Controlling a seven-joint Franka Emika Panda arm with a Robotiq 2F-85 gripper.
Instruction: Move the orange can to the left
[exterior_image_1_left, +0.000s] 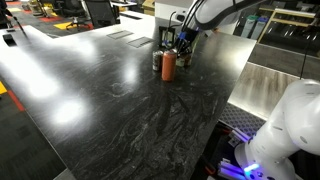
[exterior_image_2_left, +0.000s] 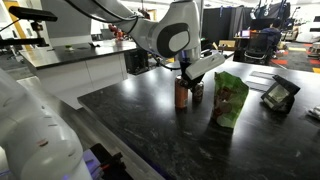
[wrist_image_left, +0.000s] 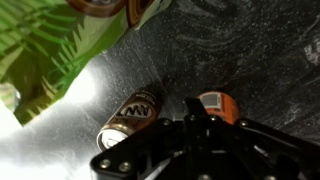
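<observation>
The orange can (exterior_image_1_left: 168, 65) stands upright on the dark marble table; it also shows in an exterior view (exterior_image_2_left: 182, 94) and in the wrist view (wrist_image_left: 216, 106). A darker brown can (wrist_image_left: 134, 116) stands close beside it (exterior_image_2_left: 197, 92). My gripper (wrist_image_left: 193, 108) hangs just above the two cans, its fingertips together over the gap between them and close to the orange can's edge. It holds nothing. It also shows in both exterior views (exterior_image_1_left: 183, 47) (exterior_image_2_left: 189, 74).
A green leaf-patterned bag (exterior_image_2_left: 230, 100) stands right next to the cans, and shows in the wrist view (wrist_image_left: 50, 50). A small black pouch stands further along the table. The table edge (exterior_image_1_left: 232, 100) runs well away from the cans.
</observation>
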